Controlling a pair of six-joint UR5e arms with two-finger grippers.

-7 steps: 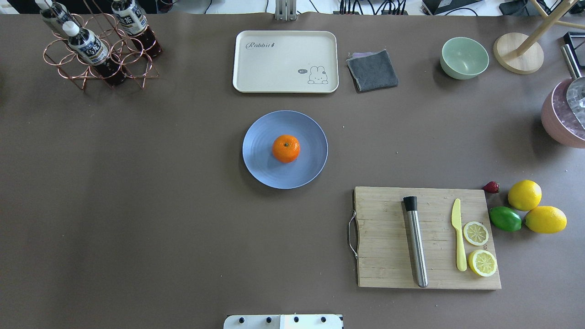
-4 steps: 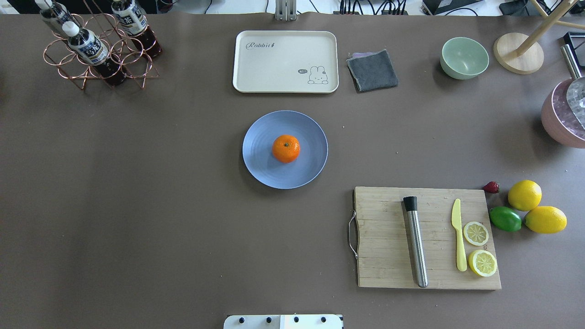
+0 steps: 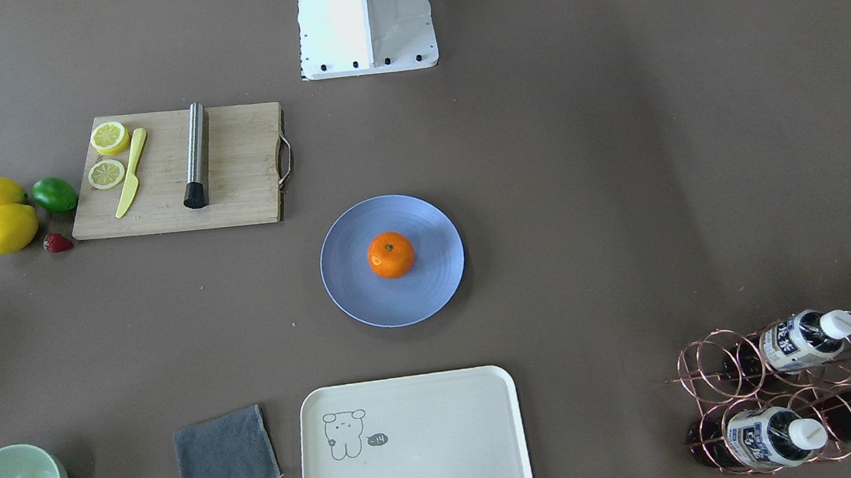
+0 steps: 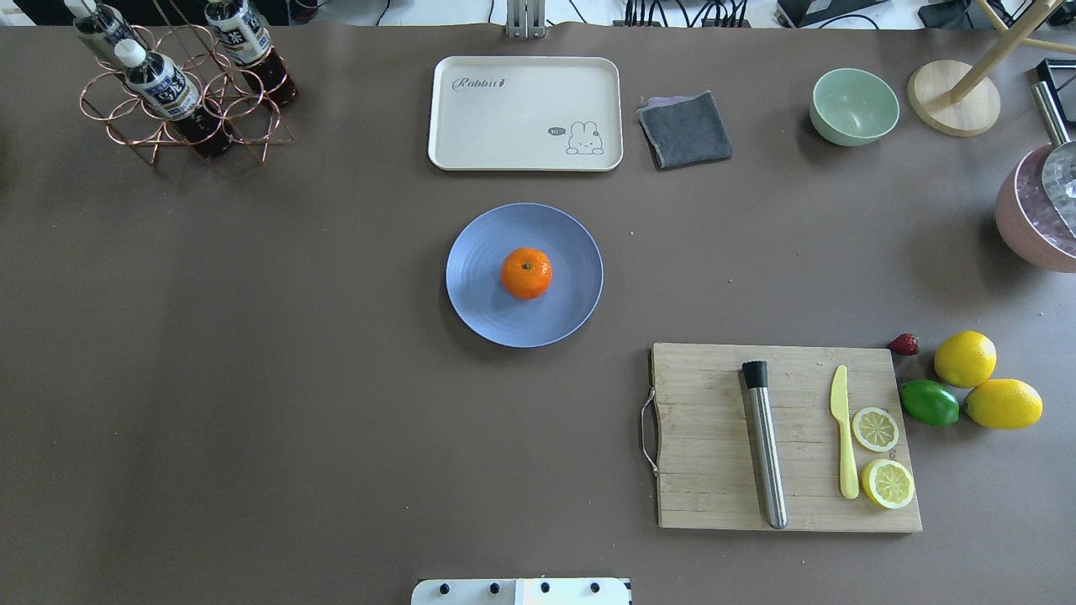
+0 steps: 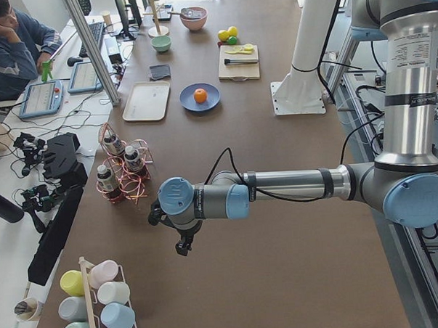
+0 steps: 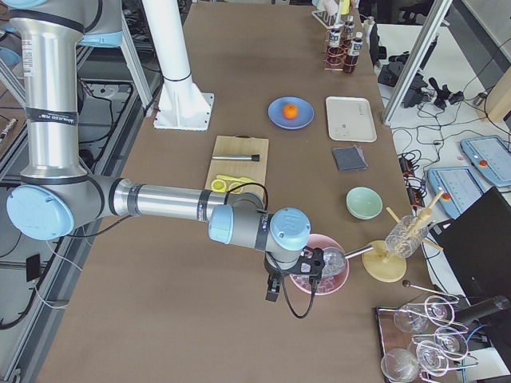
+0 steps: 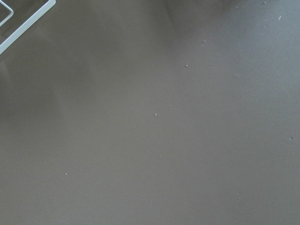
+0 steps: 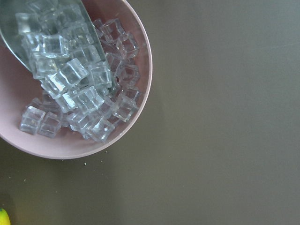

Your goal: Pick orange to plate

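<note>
- Sitting with its stem dimple up, the orange [image 4: 526, 273] rests at the middle of the blue plate [image 4: 479, 315], with a ring of bare plate all round it.
- The plate lies flat at the centre of the worktop [image 4: 252, 378], between the cream tray [image 4: 504, 126] on the far side and my base on the near side.
- Neither of my hands shows in the overhead or front views. Both arms are swung out to the worktop's ends, well apart from the plate.
- My left hand [image 5: 183, 245] hangs fingers-down over bare worktop, near the copper bottle rack [image 5: 125, 175]. I see it only from the side, so I cannot tell whether it is open or closed. Its wrist camera shows only brown surface and a thin white edge in one corner.
- My right hand [image 6: 271, 289] hangs at the other end, just beside the pink bowl [image 8: 146, 79] of ice cubes [image 8: 84, 98]. It too shows only from the side, so I cannot tell its state.
- The right wrist camera looks straight down on that bowl, where a metal scoop [image 4: 1061, 176] lies among the cubes.
- On my right of the plate, the cutting board [image 4: 706, 454] carries a steel muddler [image 4: 765, 454], a yellow knife [image 4: 843, 433] and two lemon slices [image 4: 875, 428].
- Two lemons [image 4: 965, 359], a lime [image 4: 930, 402] and a strawberry [image 4: 904, 344] lie just off the board's far right corner.
- A grey cloth [image 4: 685, 128] and a green bowl [image 4: 854, 106] stand to the right of the tray.
</note>
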